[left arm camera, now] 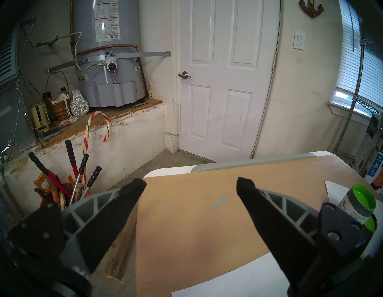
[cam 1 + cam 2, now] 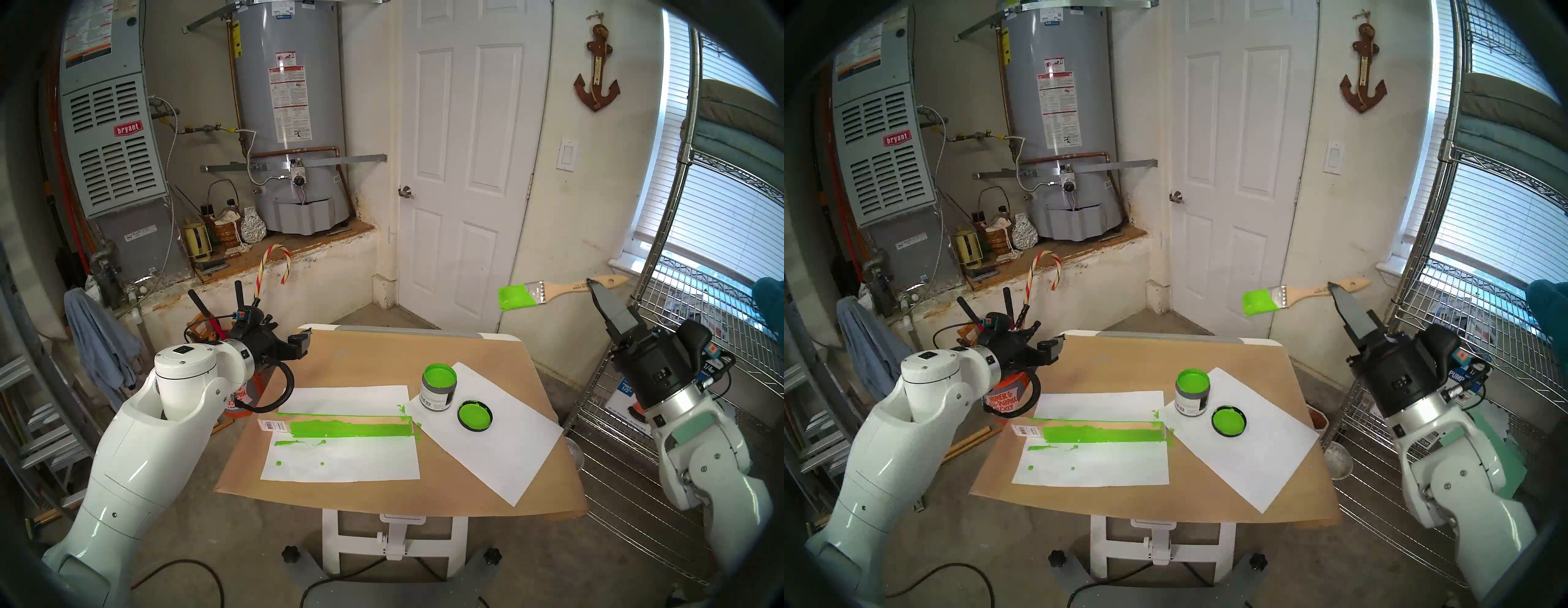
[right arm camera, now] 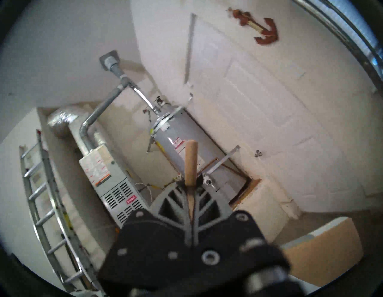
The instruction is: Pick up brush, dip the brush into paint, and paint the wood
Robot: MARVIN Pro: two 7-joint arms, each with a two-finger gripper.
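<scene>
Soft daylight enters through the window (image 2: 721, 178) at right; the room is evenly bright with faint shadows. Fisheye bending and dark rims everywhere. The right wrist view is motion-blurred.

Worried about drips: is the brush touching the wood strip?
Apart. The head view shows the brush raised in the right pincer, well above the wood strip.

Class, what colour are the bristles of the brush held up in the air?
Bright green on the brush bristles, clearest in the head stereo left view.
</scene>
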